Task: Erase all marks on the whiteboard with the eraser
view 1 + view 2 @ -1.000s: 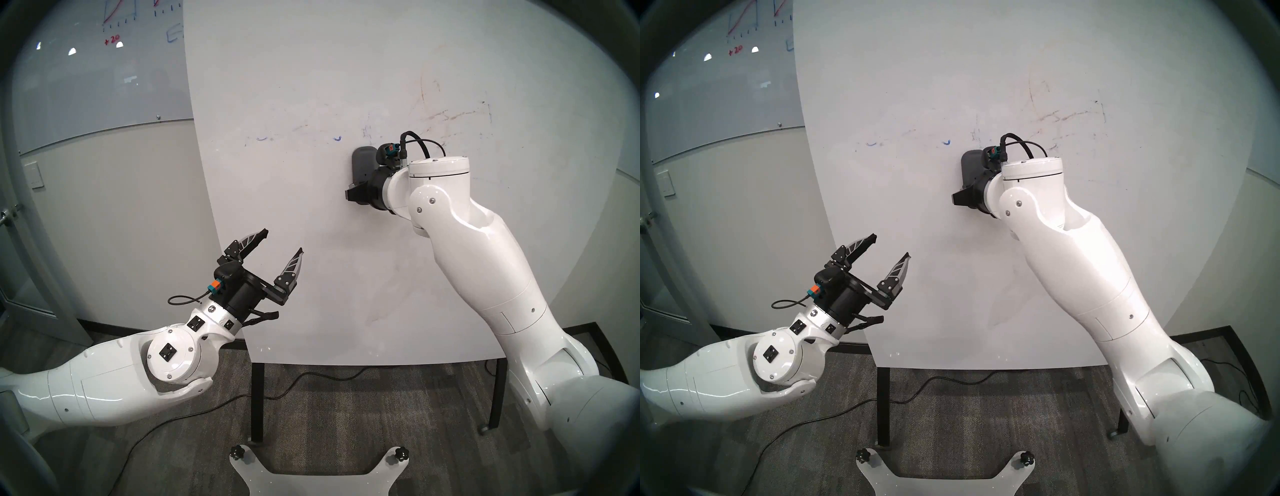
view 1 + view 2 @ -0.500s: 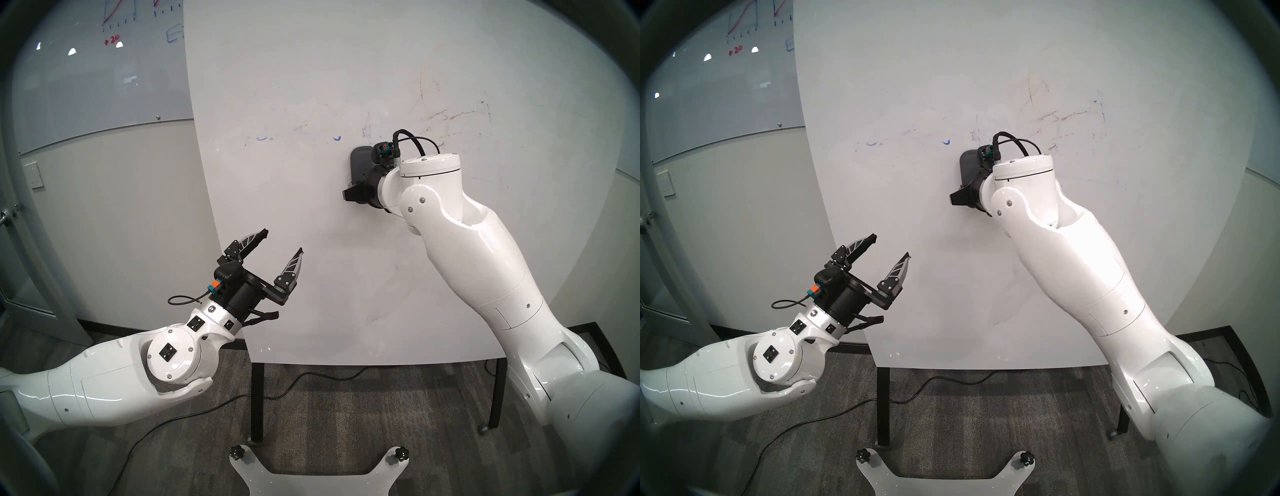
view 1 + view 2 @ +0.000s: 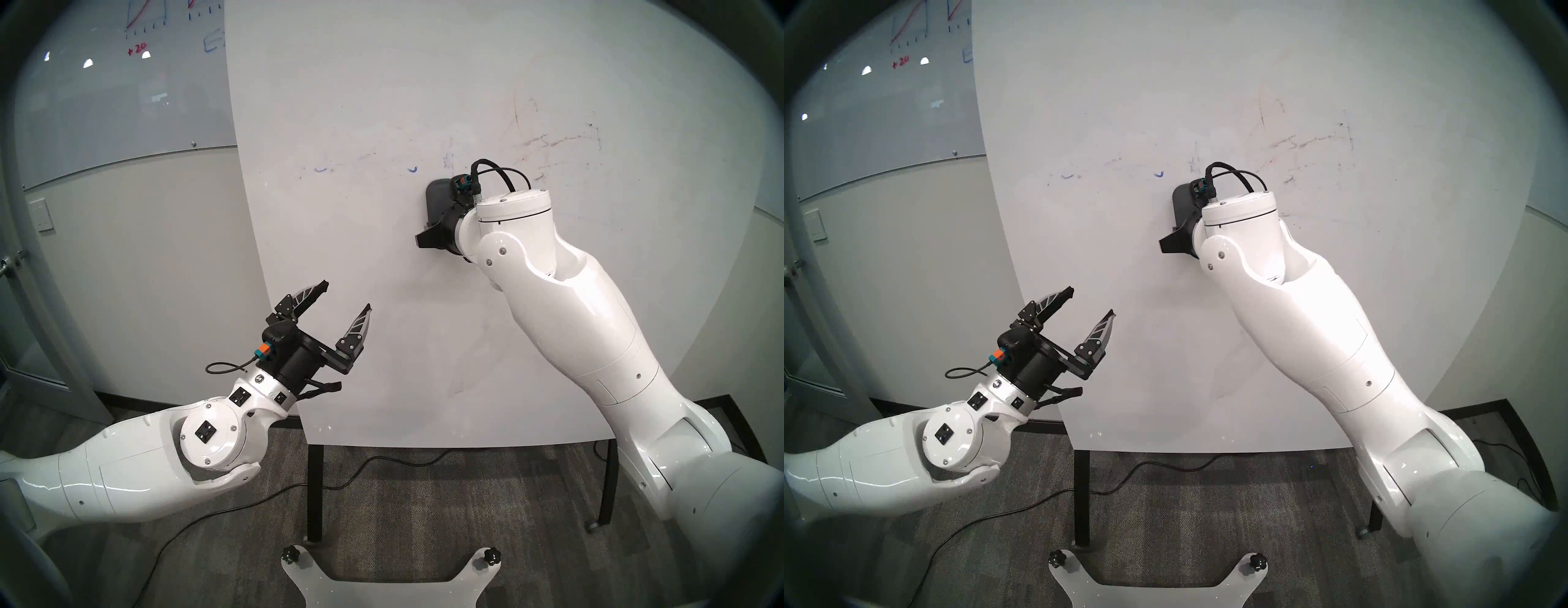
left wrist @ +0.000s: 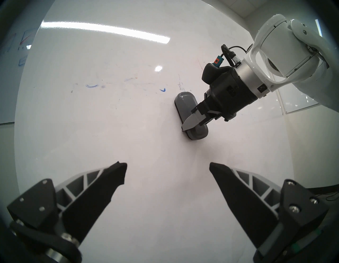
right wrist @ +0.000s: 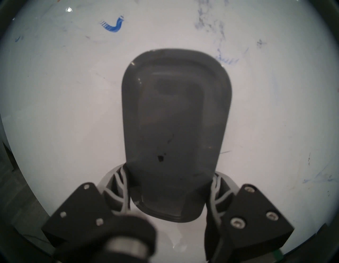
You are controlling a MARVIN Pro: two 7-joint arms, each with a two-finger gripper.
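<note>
The whiteboard (image 3: 382, 85) stands upright in front of me. The marks are two small blue fragments (image 3: 320, 170) (image 3: 412, 170), faint brown-grey strokes at the upper right (image 3: 551, 142) and blue-grey scratches (image 3: 447, 159). My right gripper (image 3: 441, 229) is shut on the dark grey eraser (image 3: 437, 201) and presses it flat on the board, just below and right of the nearer blue fragment (image 5: 112, 25). The eraser (image 5: 174, 128) fills the right wrist view, with a finger on each side of its lower end. My left gripper (image 3: 348, 295) is open and empty near the board's lower left edge.
A glossy glass panel (image 3: 140, 42) with red and blue graphs hangs on the wall at the upper left. The board's black legs (image 3: 316, 488) stand on grey carpet, with a black cable (image 3: 382, 463) trailing between them. My base plate (image 3: 390, 586) is at the bottom.
My right arm has slid the eraser a little to the left along the board. The left arm has not moved.
</note>
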